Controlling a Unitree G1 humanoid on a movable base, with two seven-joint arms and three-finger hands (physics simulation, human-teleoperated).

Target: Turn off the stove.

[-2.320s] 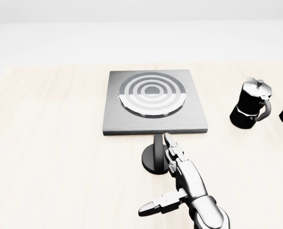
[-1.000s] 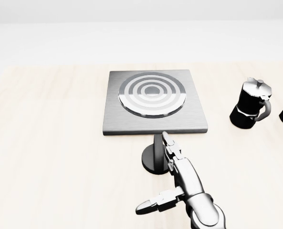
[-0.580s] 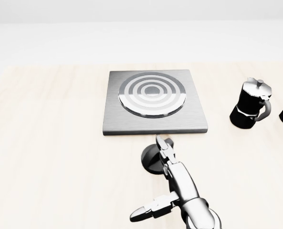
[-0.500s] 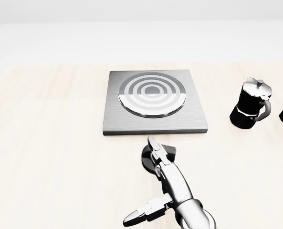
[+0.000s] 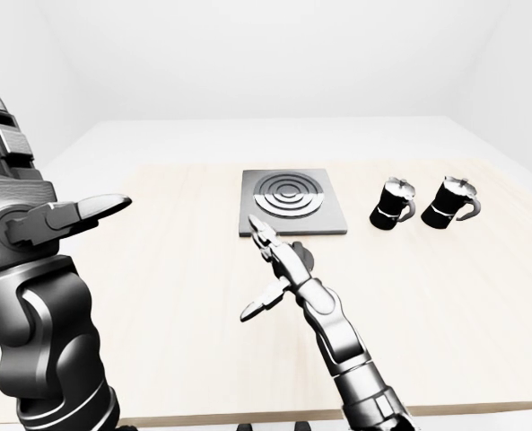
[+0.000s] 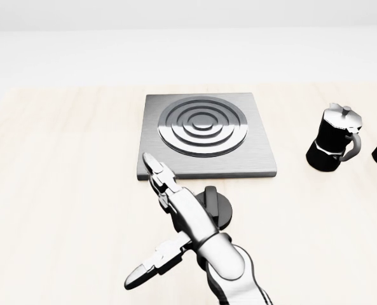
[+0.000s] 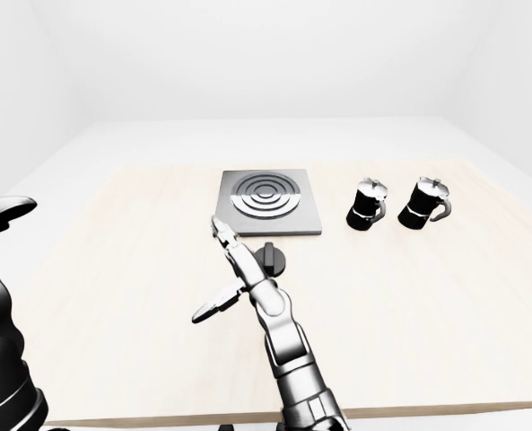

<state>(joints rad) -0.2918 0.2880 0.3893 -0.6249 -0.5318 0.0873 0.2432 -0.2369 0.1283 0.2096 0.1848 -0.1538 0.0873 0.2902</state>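
- The square brushed-steel stove (image 6: 204,136), its ringed burner uniformly dark, lies mid-table; its round black knob (image 6: 215,206) sits just below.
- The right hand (image 6: 169,219) stretches across the knob's left side, fingers spread, gripping nothing; withdrawing carelessly could nudge the knob.
- The left hand (image 5: 64,215) hangs open, well apart.
- Two black moka pots (image 5: 393,201) stand right, unthreatened.

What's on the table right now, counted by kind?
Stove plates: 1
Stove knobs: 1
Moka pots: 2
Total: 4
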